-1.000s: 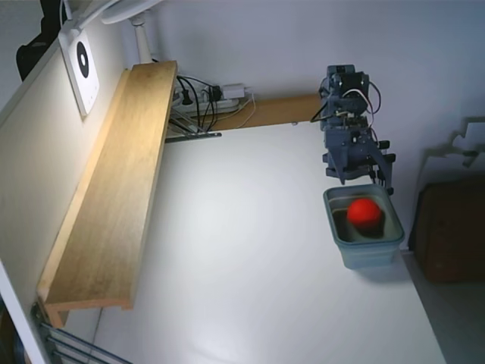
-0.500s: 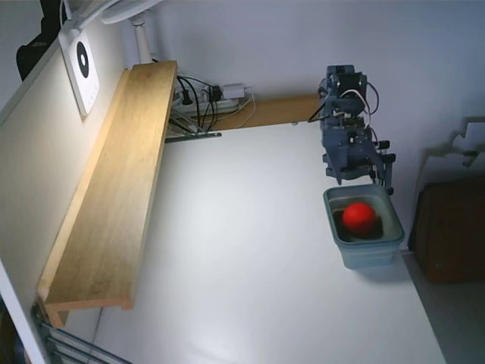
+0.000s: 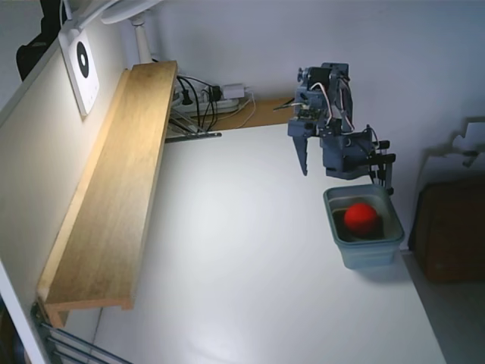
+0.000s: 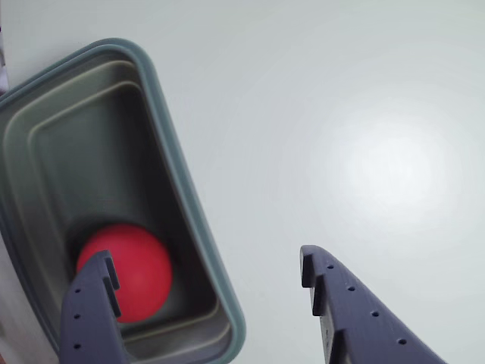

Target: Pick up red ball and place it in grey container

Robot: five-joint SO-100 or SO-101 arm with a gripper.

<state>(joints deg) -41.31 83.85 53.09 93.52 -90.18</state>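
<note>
- Two fingers of the pincer (image 4: 204, 277) stand spread wide with nothing between them; in the wrist view the tub's rim and bare table show through the gap.
- One finger (image 4: 91, 318) overlaps the tub's inside and the ball in the picture, while the other finger (image 4: 356, 311) hangs over the white table (image 4: 364, 114). The jaws are off to the side of the tub rather than sitting squarely over it.
- Beyond the first finger in the wrist view lies the red ball (image 4: 132, 265), resting on the floor of the grey tub (image 4: 163, 114) near one end wall. It touches no finger, so it looks let go rather than held.
- In the fixed view the pincer (image 3: 307, 163) points downward, above and to the left of the tub (image 3: 367, 254), clear of its rim, with the ball (image 3: 361, 218) plainly inside.
- The tub stands upright on the table just beside the arm's base, near the table's right edge in that view, an easy reach for a short arm.
- Judging by this, the placing looks finished: the ball is contained, and the wide jaws suit a release with room to lift away without catching the rim.
- Well away from the pincer, along the far left wall, runs a long wooden shelf (image 3: 114, 205), with cables (image 3: 208, 98) bunched at its far end; neither bears on the job.
</note>
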